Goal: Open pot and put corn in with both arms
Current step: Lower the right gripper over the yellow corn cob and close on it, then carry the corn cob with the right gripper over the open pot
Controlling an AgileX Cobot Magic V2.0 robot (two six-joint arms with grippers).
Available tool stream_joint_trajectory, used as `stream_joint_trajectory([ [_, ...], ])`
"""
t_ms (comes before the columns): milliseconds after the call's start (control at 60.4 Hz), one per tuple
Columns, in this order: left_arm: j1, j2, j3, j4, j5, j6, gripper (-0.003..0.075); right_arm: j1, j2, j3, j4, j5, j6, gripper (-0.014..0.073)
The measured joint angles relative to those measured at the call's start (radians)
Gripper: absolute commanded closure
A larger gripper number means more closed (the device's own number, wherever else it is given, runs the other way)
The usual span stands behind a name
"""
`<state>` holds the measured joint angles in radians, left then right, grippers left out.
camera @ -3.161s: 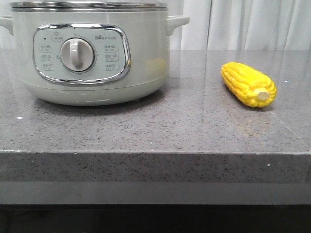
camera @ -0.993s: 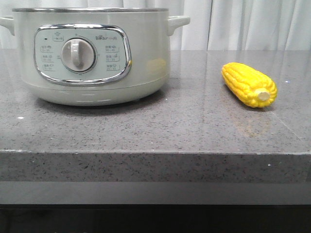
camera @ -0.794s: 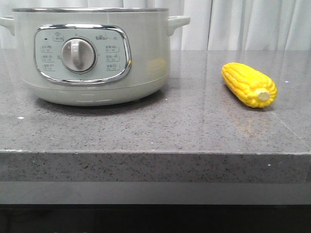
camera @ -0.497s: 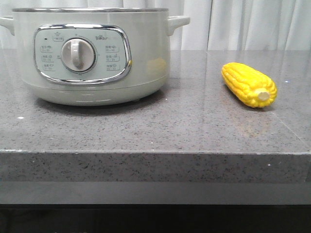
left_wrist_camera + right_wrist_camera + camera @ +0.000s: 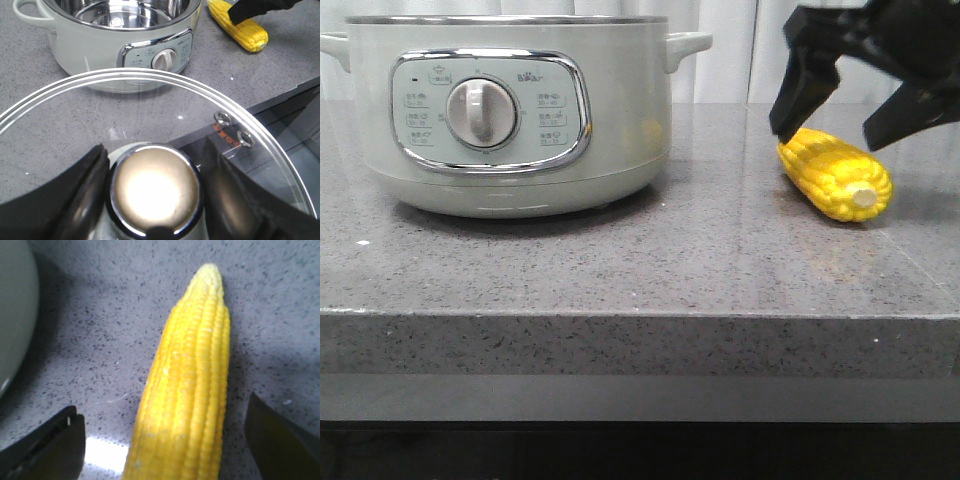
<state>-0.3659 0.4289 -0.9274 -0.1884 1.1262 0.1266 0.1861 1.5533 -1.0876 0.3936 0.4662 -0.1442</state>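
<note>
**Lid off, right claw spread over the corn**

Speckled grey stone counter [image 5: 620,260] carries everything, with pale curtains [image 5: 840,50] behind it. Lying on the counter, the corn [image 5: 834,174] sits directly under the right gripper [image 5: 832,118], its pale stub end facing the counter's front edge. That claw is spread wide, one dark finger [image 5: 803,85] on each side of the cob and neither touching it; the right wrist view shows the cob running up between the two finger tips [image 5: 47,445].

Off to the pot side of that claw, well apart from the cob, stands the pot [image 5: 510,110], open, its shiny steel bowl visible in the left wrist view. The chrome-framed panel has a cream dial [image 5: 479,112] and a small "Bear" logo at its top; the labels ringing the dial are too small to read.

The left gripper [image 5: 150,200] is pinching the chrome knob [image 5: 155,190] of the glass lid [image 5: 260,165], held in the air on the near side of the pot
</note>
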Motion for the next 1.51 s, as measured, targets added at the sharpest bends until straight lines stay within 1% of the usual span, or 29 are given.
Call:
stream_joint_trajectory([
  [99,0.000,0.000,0.000,0.000,0.000,0.000,0.0386,0.000,0.038,-0.010,0.001,0.002,0.000,-0.0053],
  [149,0.000,0.000,0.000,0.000,0.000,0.000,0.0385,0.002,0.045,-0.012,0.001,0.005,0.000,-0.0019],
  [232,0.000,0.000,0.000,0.000,0.000,0.000,0.0386,0.001,0.050,-0.016,0.001,0.016,0.000,0.0087],
  [314,0.000,0.000,0.000,0.000,0.000,0.000,0.0385,0.001,0.050,-0.023,0.001,0.023,0.000,0.0223],
  [397,0.000,0.000,0.000,0.000,0.000,0.000,0.0385,0.001,0.050,-0.027,0.001,0.023,0.000,0.0307],
  [447,0.000,0.000,0.000,0.000,0.000,0.000,0.0385,0.001,0.050,-0.035,0.001,0.026,0.000,0.0328],
  [579,0.000,0.000,0.000,0.000,0.000,0.000,0.0386,0.001,0.050,-0.068,0.001,0.039,0.000,0.0328],
  [695,0.000,0.000,0.000,-0.002,0.000,0.000,0.0385,0.001,0.036,-0.135,0.001,0.046,0.000,0.0328],
  [877,0.000,0.000,0.000,-0.002,0.000,0.000,0.0385,0.016,0.022,-0.300,0.001,0.068,0.000,0.0328],
  [1010,0.000,0.000,0.000,-0.002,0.000,0.000,0.0386,0.082,0.029,-0.432,-0.001,0.069,-0.005,0.0328],
  [1109,0.000,0.000,0.000,-0.002,0.000,0.000,0.0385,0.171,0.068,-0.539,-0.001,0.069,-0.026,0.0328],
  [1208,0.000,0.000,0.000,-0.002,0.000,0.000,0.0385,0.265,0.138,-0.624,-0.001,0.069,-0.055,0.0328],
  [1357,0.000,0.000,0.000,-0.002,0.000,0.000,0.0386,0.357,0.247,-0.701,0.001,0.075,-0.074,0.0321],
  [1407,0.000,0.000,0.000,-0.002,0.000,0.000,0.0386,0.375,0.279,-0.709,0.001,0.080,-0.076,0.0296],
  [1506,0.000,0.000,0.000,-0.002,0.000,0.000,0.0385,0.390,0.321,-0.712,0.001,0.118,-0.078,0.0214],
])
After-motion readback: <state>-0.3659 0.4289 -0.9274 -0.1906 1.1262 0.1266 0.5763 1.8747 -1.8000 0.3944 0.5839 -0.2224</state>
